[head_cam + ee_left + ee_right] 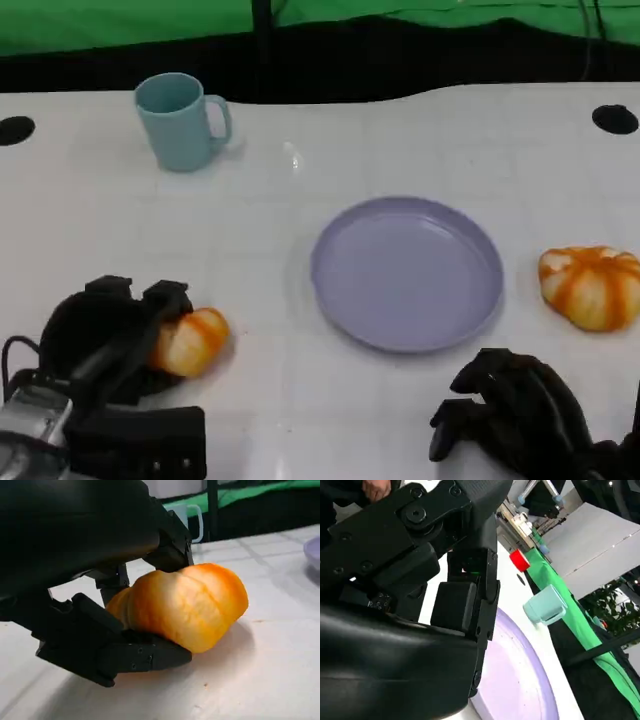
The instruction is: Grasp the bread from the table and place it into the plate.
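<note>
no readable text, no labels, no numbers anywhere

Near side of the bread [192,341] hidden from us behind the left hand [105,345], second bread roll [593,287] cut by our head view's right edge, right hand [520,410] cropped at the bottom, plate [520,680] partly behind black fingers [470,600]

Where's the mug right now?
In the head view, the mug stands at the table's far left, beyond the plate and the left hand.
</note>
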`<state>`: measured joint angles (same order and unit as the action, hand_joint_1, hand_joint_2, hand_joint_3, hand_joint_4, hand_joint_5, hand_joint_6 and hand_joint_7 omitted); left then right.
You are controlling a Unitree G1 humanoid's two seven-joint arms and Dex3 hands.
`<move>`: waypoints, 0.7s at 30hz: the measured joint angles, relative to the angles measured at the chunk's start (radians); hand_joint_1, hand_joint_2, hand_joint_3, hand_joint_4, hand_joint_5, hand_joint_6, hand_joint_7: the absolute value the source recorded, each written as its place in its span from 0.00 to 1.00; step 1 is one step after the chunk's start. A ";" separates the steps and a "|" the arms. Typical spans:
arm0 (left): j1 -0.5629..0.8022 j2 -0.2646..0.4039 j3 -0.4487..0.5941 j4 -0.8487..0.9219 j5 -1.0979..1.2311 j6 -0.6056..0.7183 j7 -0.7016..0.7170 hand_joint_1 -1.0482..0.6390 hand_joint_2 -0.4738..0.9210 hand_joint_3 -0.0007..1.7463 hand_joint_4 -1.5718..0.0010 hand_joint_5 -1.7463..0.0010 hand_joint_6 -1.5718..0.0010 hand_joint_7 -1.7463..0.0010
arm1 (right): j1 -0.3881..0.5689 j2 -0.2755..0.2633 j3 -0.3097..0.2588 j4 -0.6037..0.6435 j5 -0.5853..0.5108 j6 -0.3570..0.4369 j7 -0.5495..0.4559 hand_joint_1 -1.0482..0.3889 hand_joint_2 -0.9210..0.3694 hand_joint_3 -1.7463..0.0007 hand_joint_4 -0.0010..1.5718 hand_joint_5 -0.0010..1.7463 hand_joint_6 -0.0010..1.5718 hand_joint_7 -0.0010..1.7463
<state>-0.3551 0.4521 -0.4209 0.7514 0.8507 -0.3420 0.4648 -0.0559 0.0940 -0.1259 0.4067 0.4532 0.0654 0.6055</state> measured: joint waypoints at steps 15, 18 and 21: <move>-0.055 -0.055 0.001 -0.128 -0.042 0.013 0.006 0.47 0.72 0.63 0.50 0.00 0.57 0.09 | 0.000 0.000 -0.001 0.003 0.000 -0.002 0.000 0.00 0.15 1.00 1.00 0.44 1.00 0.21; -0.063 -0.068 0.003 -0.140 -0.051 0.012 -0.003 0.45 0.71 0.61 0.50 0.00 0.62 0.02 | 0.000 0.000 -0.001 0.003 0.000 -0.002 0.000 0.00 0.14 1.00 1.00 0.43 1.00 0.21; -0.075 -0.088 0.002 -0.142 -0.061 0.011 -0.011 0.45 0.72 0.57 0.49 0.00 0.61 0.04 | 0.000 -0.001 -0.001 0.003 -0.001 -0.002 0.000 0.00 0.15 1.00 1.00 0.43 1.00 0.21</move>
<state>-0.4304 0.3644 -0.4186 0.6095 0.7892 -0.3307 0.4543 -0.0558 0.0933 -0.1268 0.4095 0.4526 0.0638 0.6052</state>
